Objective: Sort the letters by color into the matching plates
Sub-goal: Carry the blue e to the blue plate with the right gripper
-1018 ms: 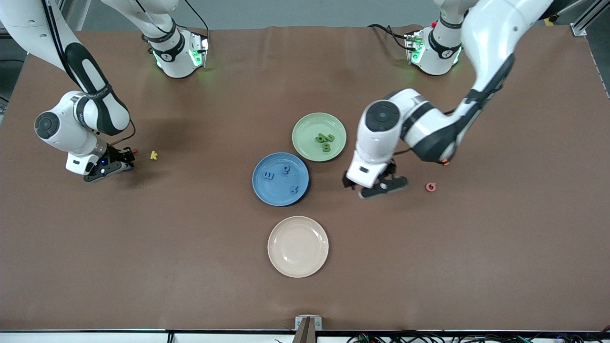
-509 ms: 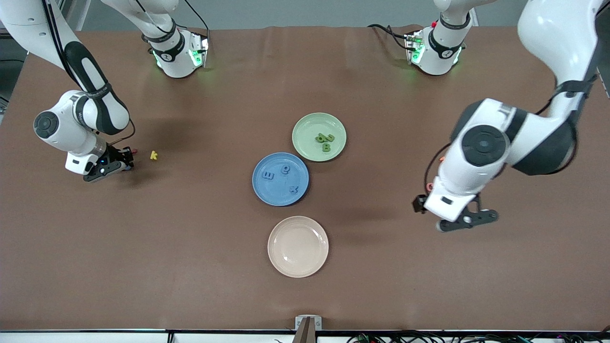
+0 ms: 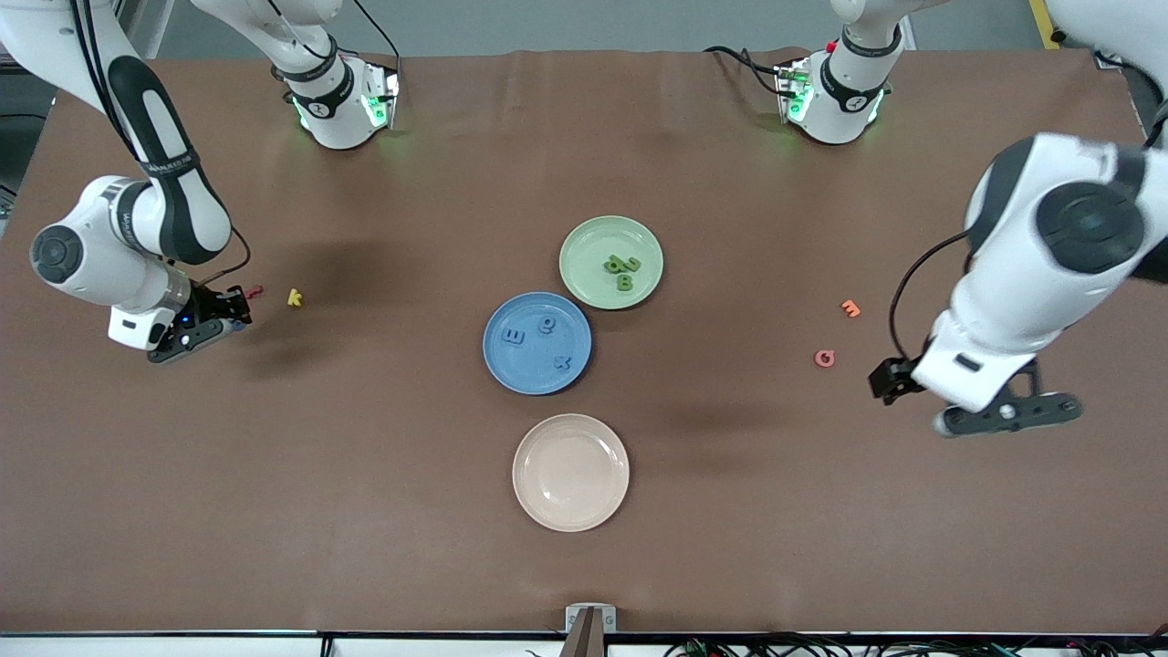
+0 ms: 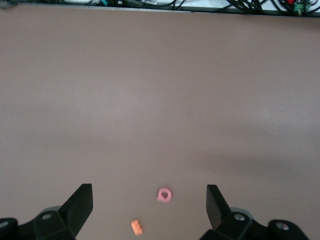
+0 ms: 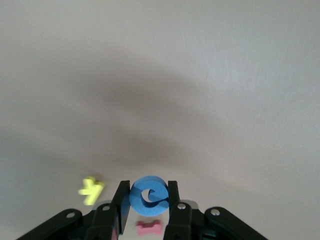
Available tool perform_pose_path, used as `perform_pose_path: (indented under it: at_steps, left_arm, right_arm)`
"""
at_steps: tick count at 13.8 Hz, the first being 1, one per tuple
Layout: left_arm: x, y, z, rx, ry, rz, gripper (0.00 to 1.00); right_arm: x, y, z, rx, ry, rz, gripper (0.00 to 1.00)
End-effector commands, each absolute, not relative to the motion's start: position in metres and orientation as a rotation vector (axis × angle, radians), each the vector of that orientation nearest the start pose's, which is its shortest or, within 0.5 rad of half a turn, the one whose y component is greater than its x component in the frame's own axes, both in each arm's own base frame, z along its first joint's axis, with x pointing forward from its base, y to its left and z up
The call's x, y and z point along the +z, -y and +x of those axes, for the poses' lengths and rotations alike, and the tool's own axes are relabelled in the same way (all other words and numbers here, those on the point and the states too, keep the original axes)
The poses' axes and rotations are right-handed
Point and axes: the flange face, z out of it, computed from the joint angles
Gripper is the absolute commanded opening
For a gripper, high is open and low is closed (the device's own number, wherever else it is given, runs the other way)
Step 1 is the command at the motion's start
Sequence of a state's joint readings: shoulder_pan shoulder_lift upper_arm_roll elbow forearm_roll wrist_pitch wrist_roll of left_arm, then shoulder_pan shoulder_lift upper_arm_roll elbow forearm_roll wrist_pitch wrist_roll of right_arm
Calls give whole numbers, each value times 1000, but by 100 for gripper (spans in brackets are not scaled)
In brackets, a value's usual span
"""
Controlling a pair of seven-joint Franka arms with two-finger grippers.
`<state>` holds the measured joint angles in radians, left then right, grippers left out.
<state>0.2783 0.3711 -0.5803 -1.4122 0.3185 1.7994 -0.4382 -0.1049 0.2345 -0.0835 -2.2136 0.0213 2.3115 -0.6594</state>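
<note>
The blue plate (image 3: 537, 342) holds three blue letters (image 3: 514, 337). The pale green plate (image 3: 584, 246) beside it holds a cluster of green letters (image 3: 623, 267). My right gripper (image 3: 233, 310) (image 5: 147, 186) is just above the table toward the right arm's end, shut on a round blue letter (image 5: 139, 203). That letter is hidden in the front view. My left gripper (image 3: 1008, 415) (image 4: 148, 189) is open and empty, up over the table toward the left arm's end.
A cream plate (image 3: 570, 472) lies nearer the front camera than the blue plate. A yellow letter (image 3: 294, 297) (image 5: 91, 190) and a red one (image 3: 254, 292) (image 5: 149, 229) lie by the right gripper. A pink letter (image 3: 824, 359) (image 4: 164, 194) and an orange one (image 3: 850, 308) (image 4: 136, 227) lie near the left gripper.
My left arm has swung from beside the green plate out toward its own end of the table. My right gripper has risen a little higher over the table.
</note>
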Motion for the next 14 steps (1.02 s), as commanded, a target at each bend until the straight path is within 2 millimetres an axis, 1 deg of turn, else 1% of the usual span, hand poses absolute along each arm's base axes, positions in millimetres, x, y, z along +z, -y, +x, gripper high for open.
perform_pose_path:
  at_steps: [1,3,5,6,7,8,9,10,11,12,13,14]
  left_arm:
    - [570,73,635,-147,199,-3134,100]
    - [593,54,621,-132,199,-3150,100]
    - [613,43,604,-108,223,-3152,100]
    - [621,41,596,-87,210,-3147,100]
    - [630,37,588,-83,190,-3142,100]
    - [634,28,581,-61,177,-3134,100]
    - [638,17,572,-42,167,-3134,100]
    - [639,14,567,-24,131,-3140,100]
    - [642,9,562,-29,109,-3140,100]
    - [643,9,559,-24,89,-3140,100]
    - [643,8,553,-19,85,-3138,100]
    - [641,6,547,-10,89,-3139,100]
  right_arm:
    - [305,71,559,241,677,-3016,14]
    - [335,38,577,259,636,-3033,14]
    - [358,-9,587,302,562,-3059,14]
    - [363,-40,588,312,512,-3079,14]
    - [364,-72,586,308,458,-3100,14]
    - [364,-100,583,302,402,-3113,14]
    - [362,-133,579,297,347,-3128,14]
    - [358,-165,577,298,257,-3122,14]
    - [352,-198,573,307,211,-3098,14]
    - [347,-226,572,299,157,-3082,14]
    - [341,-245,573,284,93,-3083,14]
    - [333,-271,573,261,61,-3087,14]
